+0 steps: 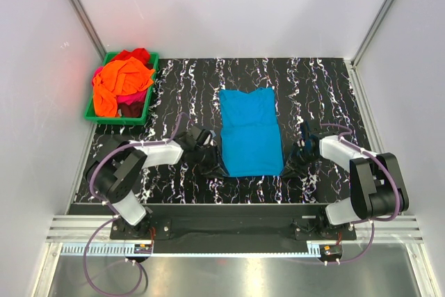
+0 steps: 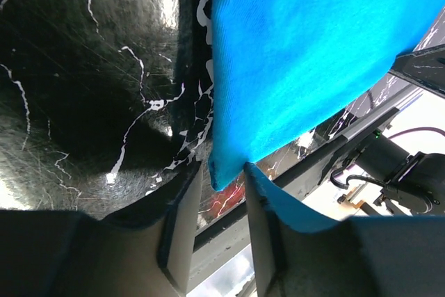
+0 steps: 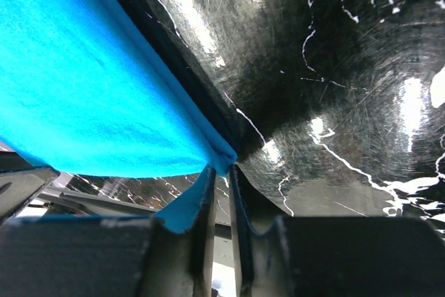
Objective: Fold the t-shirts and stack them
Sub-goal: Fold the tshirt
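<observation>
eyeing it left to right: spare t-shirts (image 1: 122,85) heaped in the green bin (image 1: 115,118), turquoise shirt (image 1: 250,133) flat mid-worktop (image 1: 313,81). left gripper (image 2: 219,172) has fingers half apart around its near-left corner. right gripper (image 3: 221,172) is narrow at the near-right corner, can't tell if it's pinched. cloth looks light and floppy, so i'd grab both near corners.

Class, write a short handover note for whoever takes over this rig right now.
Left gripper: jaws apart around the blue t-shirt's near-left corner, not clamped.
Right gripper: closed on its near-right corner.
Blue t-shirt lies flat on the table, a narrow rectangle; orange, red and magenta shirts are heaped in the green bin.
Nothing stacked yet.
To do: finish this fold, then fold and stack the rest.
</observation>
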Motion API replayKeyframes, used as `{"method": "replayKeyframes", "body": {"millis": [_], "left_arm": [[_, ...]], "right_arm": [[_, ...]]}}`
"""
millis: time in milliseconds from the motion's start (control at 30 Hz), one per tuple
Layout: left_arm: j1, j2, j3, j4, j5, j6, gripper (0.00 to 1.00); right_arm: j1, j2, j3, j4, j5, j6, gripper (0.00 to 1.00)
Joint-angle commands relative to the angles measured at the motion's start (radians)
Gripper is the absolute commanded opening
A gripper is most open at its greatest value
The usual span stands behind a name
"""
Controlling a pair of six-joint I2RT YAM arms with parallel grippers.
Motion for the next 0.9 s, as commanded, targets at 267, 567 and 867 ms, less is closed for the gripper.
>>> {"method": "replayKeyframes", "body": {"millis": [267, 567, 867], "left_arm": [[-0.016, 0.030, -0.031, -0.023, -0.103, -0.017, 0.04], [-0.021, -0.138, 0.010, -0.092, -0.076, -0.020, 0.00], [-0.022, -0.273, 0.101, -0.210, -0.103, 0.020, 0.00]], "right_arm": [[-0.003, -0.061, -0.022, 0.009, -0.026, -0.007, 0.00], [-0.002, -0.248, 0.015, -0.121, -0.003, 0.017, 0.00], [-0.003, -0.379, 0.062, -0.204, 0.009, 0.050, 0.00]]}}
